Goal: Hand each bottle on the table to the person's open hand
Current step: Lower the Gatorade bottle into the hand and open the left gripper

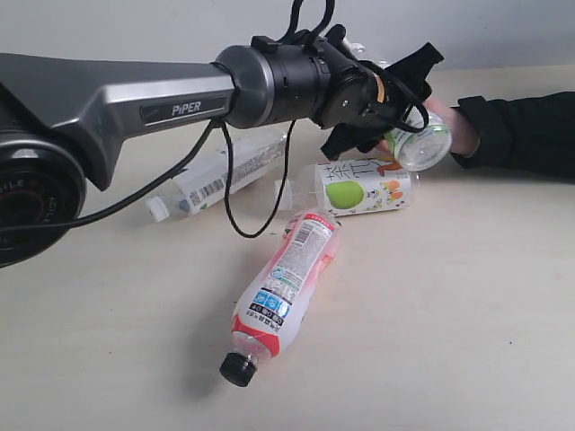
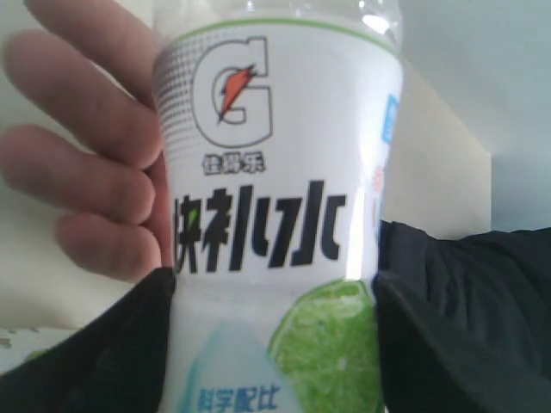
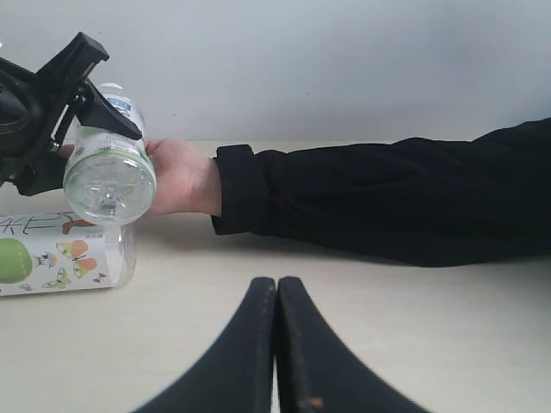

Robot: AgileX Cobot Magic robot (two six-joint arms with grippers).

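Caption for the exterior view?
Left gripper holds a lime-label bottle at the person's hand; three bottles lie on the table.

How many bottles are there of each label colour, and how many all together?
White-label bottles: 2, the held bottle and the lying bottle
Apple-label bottle: 1
Red-label bottle: 1
Total: 4
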